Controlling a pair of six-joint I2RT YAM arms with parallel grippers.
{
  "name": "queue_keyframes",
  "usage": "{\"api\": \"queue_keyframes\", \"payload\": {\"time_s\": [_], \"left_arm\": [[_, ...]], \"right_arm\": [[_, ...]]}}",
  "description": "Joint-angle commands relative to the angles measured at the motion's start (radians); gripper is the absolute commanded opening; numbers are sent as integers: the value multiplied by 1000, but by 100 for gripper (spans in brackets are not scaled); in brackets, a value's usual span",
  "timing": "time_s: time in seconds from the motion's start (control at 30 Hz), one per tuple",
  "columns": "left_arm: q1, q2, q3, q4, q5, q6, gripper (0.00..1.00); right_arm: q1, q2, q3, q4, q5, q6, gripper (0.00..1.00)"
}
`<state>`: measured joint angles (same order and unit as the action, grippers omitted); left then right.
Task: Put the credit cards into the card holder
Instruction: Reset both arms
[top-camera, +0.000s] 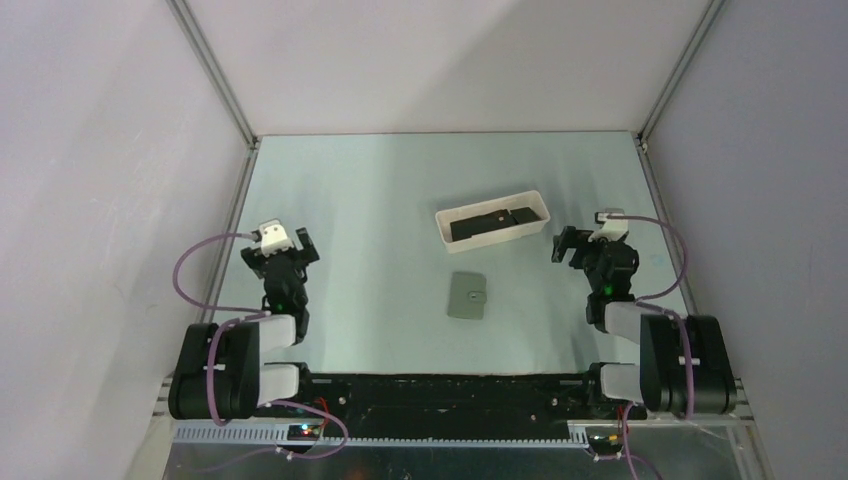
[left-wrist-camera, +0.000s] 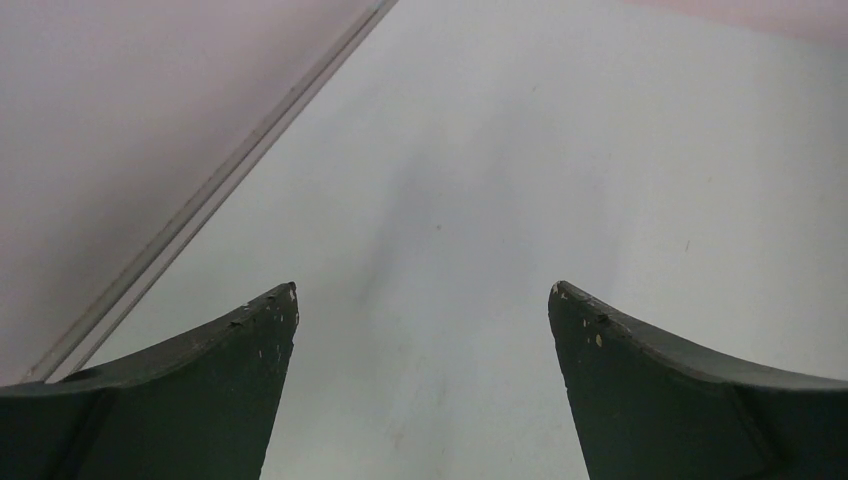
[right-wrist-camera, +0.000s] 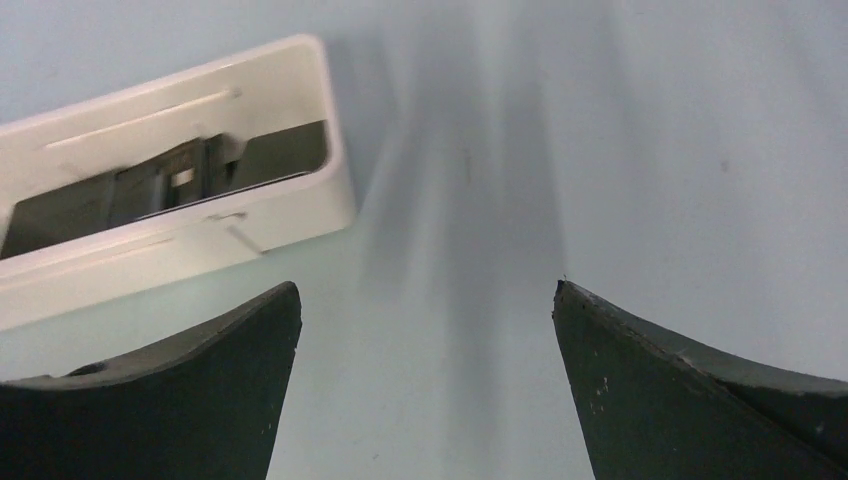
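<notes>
The credit cards (top-camera: 487, 223) lie flat inside a long white tray (top-camera: 446, 228) that sits slightly askew on the pale table (top-camera: 380, 190), right of centre and toward the far side. From the right wrist view the dark cards (right-wrist-camera: 285, 155) overlap one another on the tray (right-wrist-camera: 200, 245) floor, and their number cannot be told. The card holder (top-camera: 468, 295), a small grey-green wallet, lies closed and flat on the table just near of the tray and apart from it, with a tab showing toward its right edge. The left gripper (top-camera: 282, 254) hovers over bare table at the left side, well apart from the tray and wallet; its wrist view shows the left gripper (left-wrist-camera: 422, 290) spread wide with nothing between the dark fingers (left-wrist-camera: 200, 390). The right gripper (top-camera: 580, 245) hangs just right of the tray's right end, not touching it; it too stands wide and empty (right-wrist-camera: 427, 288), with the tray's end ahead and to the left of its fingers (right-wrist-camera: 690, 390).
</notes>
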<state>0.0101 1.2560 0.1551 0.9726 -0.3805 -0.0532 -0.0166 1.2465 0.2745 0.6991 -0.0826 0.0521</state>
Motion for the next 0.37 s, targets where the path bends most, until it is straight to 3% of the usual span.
{"api": "queue_keyframes", "payload": {"time_s": [0.0, 0.1, 0.33], "left_arm": [[11, -2, 8, 138, -10, -11, 100], [9, -2, 10, 137, -4, -6, 100], [-1, 5, 32, 101, 89, 42, 100]], "right_arm": [[-40, 98, -30, 287, 63, 32, 99], [1, 109, -28, 260, 139, 5, 99], [-4, 109, -23, 268, 127, 6, 99]]}}
